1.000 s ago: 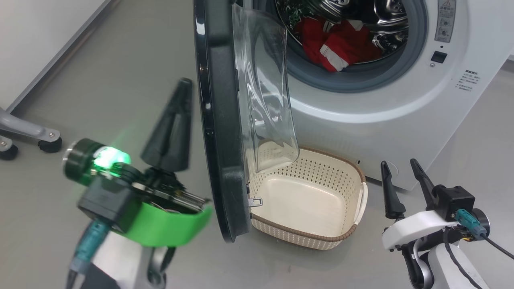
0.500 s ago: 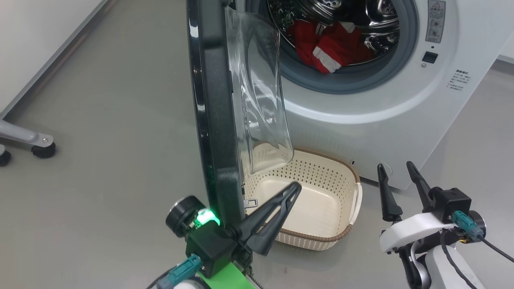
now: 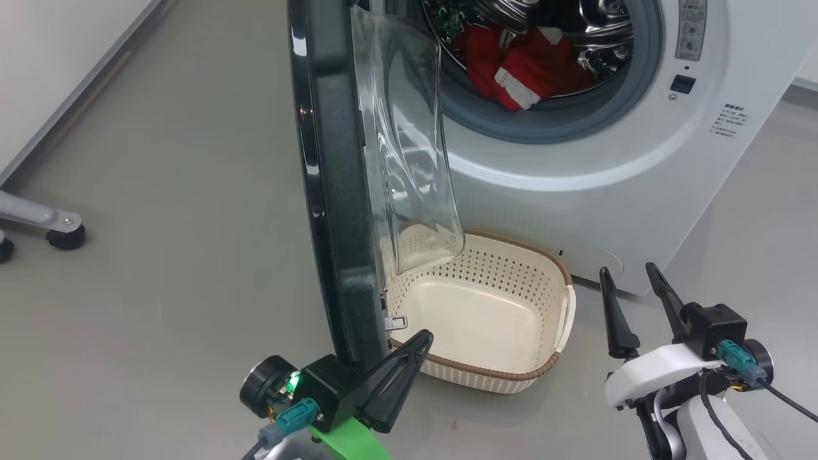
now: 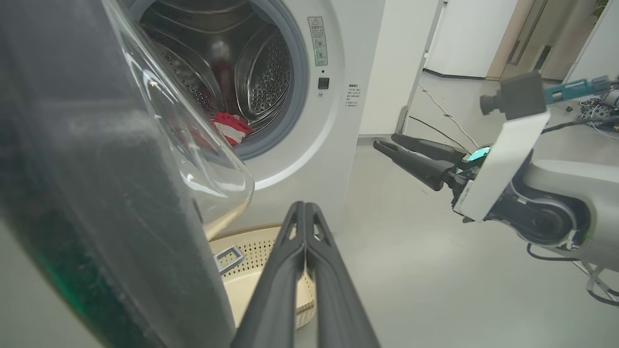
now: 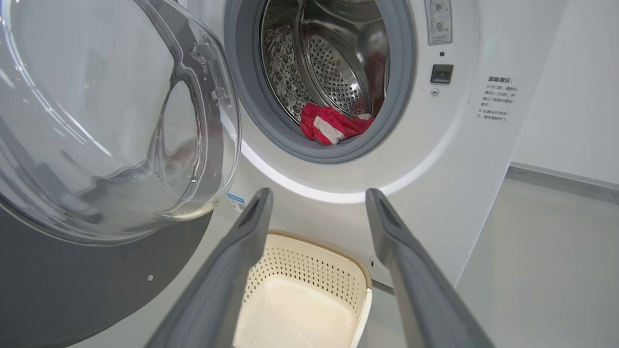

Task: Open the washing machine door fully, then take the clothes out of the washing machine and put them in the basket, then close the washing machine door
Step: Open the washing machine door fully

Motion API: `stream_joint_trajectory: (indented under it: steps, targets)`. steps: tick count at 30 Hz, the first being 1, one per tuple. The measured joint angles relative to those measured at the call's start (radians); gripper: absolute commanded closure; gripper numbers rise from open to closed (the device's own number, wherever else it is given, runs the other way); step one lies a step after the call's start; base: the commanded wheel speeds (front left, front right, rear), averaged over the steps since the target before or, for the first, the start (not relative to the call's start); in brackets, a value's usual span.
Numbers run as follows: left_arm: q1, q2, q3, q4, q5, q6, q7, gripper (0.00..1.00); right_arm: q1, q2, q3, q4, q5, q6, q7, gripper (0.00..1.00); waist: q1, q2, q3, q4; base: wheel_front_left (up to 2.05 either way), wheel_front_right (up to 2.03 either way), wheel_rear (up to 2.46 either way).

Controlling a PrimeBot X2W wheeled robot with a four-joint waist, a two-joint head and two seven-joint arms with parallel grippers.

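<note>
Your left gripper (image 3: 416, 345) has its fingers pressed together on nothing, just beside the bottom edge of the washing machine door (image 3: 332, 191), which stands swung out. Your right gripper (image 3: 627, 281) is spread wide and empty, to the right of the basket (image 3: 565, 306). The basket sits on the floor (image 3: 160, 223) before the washing machine (image 3: 575, 191). The clothes (image 3: 517, 64) lie in the drum (image 3: 601, 25).

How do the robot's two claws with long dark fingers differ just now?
The left gripper has its long black fingers pressed together; the right gripper holds them spread apart. The left gripper sits close beside the lower edge of the glossy black-rimmed round door; the right gripper stands clear, right of the cream perforated basket. The left carries a green band, the right a white bracket. Both are empty.
</note>
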Motion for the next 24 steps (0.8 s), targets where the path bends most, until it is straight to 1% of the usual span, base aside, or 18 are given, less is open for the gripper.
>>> stream_joint_trajectory:
  steps: [11, 16, 24]
  targets:
    - [0.003, 0.003, 0.056, 0.033, -0.005, 0.035, 0.012, 1.0, -0.001, 0.001, -0.019, 0.004, -0.008, 0.002, 0.0, 0.0, 0.0, 0.0, 0.015, -0.005, 0.0, 0.0, 0.0]
    - [0.003, 0.001, 0.078, 0.043, -0.01, 0.051, 0.012, 1.0, -0.001, 0.002, -0.026, 0.005, -0.009, 0.009, 0.0, 0.0, 0.0, 0.0, 0.019, -0.006, 0.0, 0.0, 0.0]
    - [0.002, 0.001, 0.094, 0.061, -0.01, 0.061, 0.012, 1.0, -0.005, 0.004, -0.034, 0.005, -0.015, 0.009, 0.0, 0.0, 0.0, 0.0, 0.02, -0.003, 0.0, 0.0, 0.0]
